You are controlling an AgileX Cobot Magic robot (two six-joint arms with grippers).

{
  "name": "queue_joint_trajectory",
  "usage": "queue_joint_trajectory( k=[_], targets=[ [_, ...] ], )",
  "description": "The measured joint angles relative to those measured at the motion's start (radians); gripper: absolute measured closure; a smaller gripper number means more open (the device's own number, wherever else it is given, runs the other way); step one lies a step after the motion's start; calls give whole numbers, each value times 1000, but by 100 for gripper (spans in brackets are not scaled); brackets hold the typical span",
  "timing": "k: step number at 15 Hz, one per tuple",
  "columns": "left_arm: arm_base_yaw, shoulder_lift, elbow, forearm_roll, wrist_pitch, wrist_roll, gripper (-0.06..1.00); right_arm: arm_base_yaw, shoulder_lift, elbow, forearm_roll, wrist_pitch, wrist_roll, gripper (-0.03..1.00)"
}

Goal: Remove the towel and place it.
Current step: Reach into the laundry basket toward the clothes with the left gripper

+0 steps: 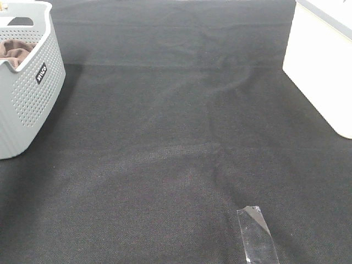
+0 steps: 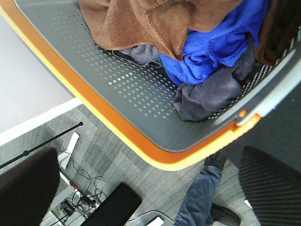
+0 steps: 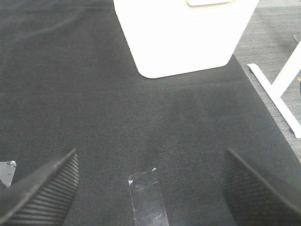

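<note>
Basket (image 1: 33, 93) stands at the far left edge of the black mat (image 1: 165, 137), on the left arm's side. That is probably why that arm is the one over it.

- Towel (image 2: 136, 23): in the basket, on top of the heap. It is bunched, with one stitched edge folded over. It drapes over a blue cloth (image 2: 216, 42), and a grey cloth (image 2: 207, 96) lies lower against the perforated wall. Being uppermost, it should lift without dragging the others much, though the blue cloth touches its underside and may catch.
- Left gripper (image 2: 149, 169): jaws spread wide and empty, framing the basket's orange rim with the floor visible beyond. It hangs above the rim, not yet over the towel. I judge the wide spread suits a thick plush fold.
- Right gripper (image 3: 151, 165): jaws also spread wide, holding nothing. It is held well above the bare mat, with a strip of clear tape (image 3: 148, 200) between its fingers (image 3: 51, 188). The tape may mark the laying spot, but I cannot confirm this.
- White box (image 1: 319, 71): on the far right of the mat, well apart from the basket. The open mat between the two looks like the place for the towel.

Neither arm shows in the high view.

Step in hand, as judged: approach, with the grasp not begun. The next move needs the left arm to go inward over the towel and then down onto a raised fold.
</note>
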Motion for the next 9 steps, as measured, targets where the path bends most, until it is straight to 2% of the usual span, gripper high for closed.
queue_joint_trajectory(
  k=[9],
  targets=[
    [0, 224, -36, -18, -52, 127, -3, 0, 0, 0, 0, 0, 0, 17]
  ],
)
